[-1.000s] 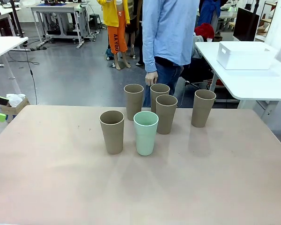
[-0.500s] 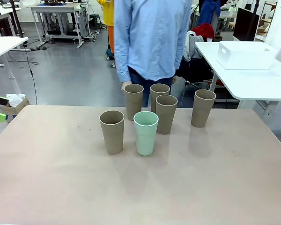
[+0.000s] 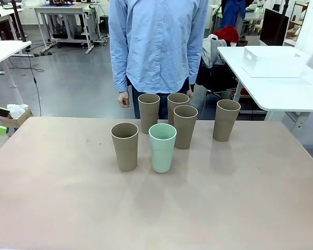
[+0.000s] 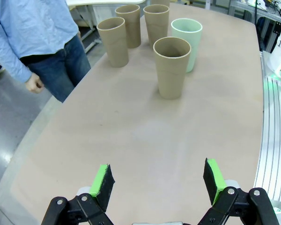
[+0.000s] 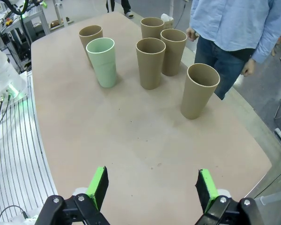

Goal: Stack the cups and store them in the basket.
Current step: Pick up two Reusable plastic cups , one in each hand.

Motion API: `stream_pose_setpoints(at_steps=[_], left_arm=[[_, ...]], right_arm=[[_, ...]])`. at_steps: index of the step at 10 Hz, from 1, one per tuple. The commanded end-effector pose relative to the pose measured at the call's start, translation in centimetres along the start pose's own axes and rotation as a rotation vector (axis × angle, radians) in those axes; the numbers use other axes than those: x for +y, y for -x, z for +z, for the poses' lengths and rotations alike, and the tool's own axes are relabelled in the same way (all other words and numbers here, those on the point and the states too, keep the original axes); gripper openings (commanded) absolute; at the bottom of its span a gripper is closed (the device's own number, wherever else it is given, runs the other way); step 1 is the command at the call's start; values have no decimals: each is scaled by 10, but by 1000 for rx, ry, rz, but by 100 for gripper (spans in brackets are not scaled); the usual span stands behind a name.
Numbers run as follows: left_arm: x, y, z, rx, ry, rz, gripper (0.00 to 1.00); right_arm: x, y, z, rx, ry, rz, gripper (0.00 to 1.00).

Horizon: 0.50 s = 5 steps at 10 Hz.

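Six cups stand upright toward the far side of the table. The mint green cup is at the front, with a tan cup to its left. Three tan cups cluster behind them, and one tan cup stands apart on the right. The white basket sits on a separate table at the back right. My left gripper is open above bare tabletop, well short of the nearest tan cup. Open too, my right gripper hovers short of a tan cup and the mint cup.
A person in a blue shirt stands at the table's far edge, just behind the cups, with both hands hanging down. The near half of the table is bare. A gap of floor separates my table from the basket's table.
The person has walked leftward from the back right to the middle of the far edge. The cups and the basket have not moved.
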State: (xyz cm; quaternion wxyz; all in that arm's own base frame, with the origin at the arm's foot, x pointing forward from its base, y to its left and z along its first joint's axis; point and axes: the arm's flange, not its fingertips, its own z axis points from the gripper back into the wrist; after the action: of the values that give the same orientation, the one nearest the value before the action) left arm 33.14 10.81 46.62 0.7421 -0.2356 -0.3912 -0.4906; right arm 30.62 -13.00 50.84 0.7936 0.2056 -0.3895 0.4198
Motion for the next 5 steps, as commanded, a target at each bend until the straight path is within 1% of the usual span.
stream_pose_setpoints(at_steps=[1, 5], left_arm=[[1, 0, 1, -22, 4, -18, 100], [1, 0, 1, -22, 4, -18, 100]], right_arm=[[-3, 0, 2, -25, -5, 22, 100], [-3, 0, 2, -25, -5, 22, 100]])
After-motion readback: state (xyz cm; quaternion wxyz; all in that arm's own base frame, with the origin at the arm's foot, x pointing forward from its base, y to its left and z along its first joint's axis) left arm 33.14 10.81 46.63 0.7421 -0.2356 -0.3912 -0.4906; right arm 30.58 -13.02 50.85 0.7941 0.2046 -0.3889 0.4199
